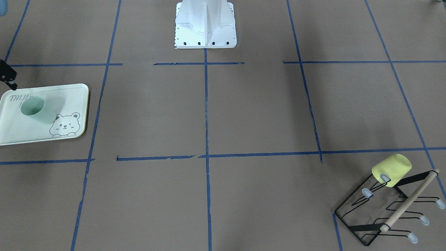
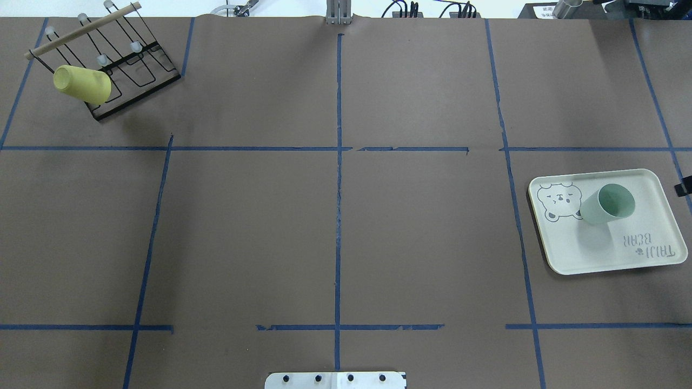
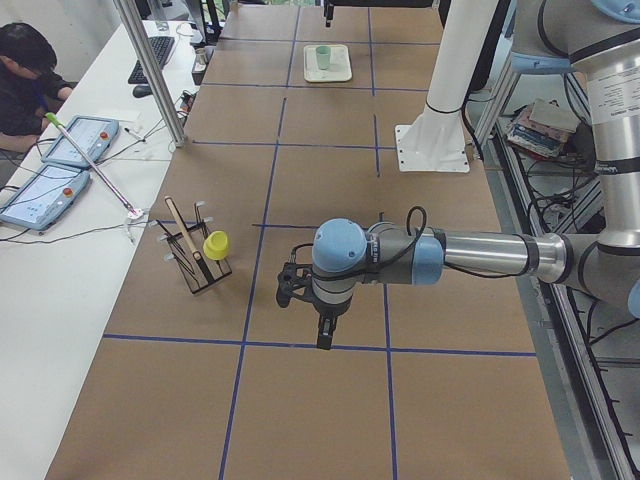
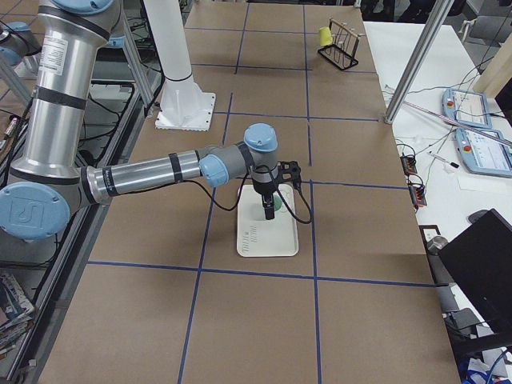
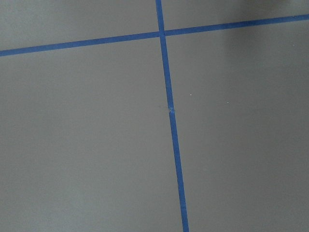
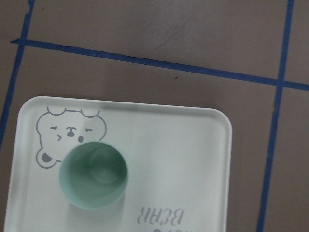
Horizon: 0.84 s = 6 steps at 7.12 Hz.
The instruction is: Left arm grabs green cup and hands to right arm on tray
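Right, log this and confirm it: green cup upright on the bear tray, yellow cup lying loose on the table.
One thing is wrong. The green cup does stand upright on the bear tray, but the yellow cup is not lying loose on the table. It hangs on a peg of the black wire rack, as the overhead exterior view shows.

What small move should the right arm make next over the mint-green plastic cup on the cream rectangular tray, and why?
Probably raise the right gripper straight up, clear of the mint-green plastic cup. It stands upright and free on the cream rectangular tray, no finger touching it in the wrist view, so placing looks done.
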Motion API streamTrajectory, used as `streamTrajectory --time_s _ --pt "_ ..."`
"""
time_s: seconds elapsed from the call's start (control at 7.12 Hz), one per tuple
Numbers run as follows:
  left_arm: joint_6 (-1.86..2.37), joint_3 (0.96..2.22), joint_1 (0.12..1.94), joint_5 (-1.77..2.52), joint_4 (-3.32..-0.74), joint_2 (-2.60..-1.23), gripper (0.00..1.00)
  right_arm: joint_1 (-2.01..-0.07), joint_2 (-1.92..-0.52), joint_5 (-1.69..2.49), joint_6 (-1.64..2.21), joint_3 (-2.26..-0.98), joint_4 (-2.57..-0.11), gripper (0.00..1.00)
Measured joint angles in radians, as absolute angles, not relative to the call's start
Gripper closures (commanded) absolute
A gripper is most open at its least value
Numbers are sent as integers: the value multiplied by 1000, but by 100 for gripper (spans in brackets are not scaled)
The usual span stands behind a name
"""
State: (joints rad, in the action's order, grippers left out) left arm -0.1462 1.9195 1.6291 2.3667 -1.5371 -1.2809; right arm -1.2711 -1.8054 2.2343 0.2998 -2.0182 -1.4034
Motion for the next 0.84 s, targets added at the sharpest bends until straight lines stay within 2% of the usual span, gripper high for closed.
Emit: streamTrajectory --time_s 0.42,0.84 --pt "-151 1905 1629 2368 -1535 -1281 0 -1486 -1847 2313 -61 -2012 -1595 0" --pt "-152 1894 1629 2361 -1526 -1257 0 -1563 -1907 2349 -106 -2007 -1620 0"
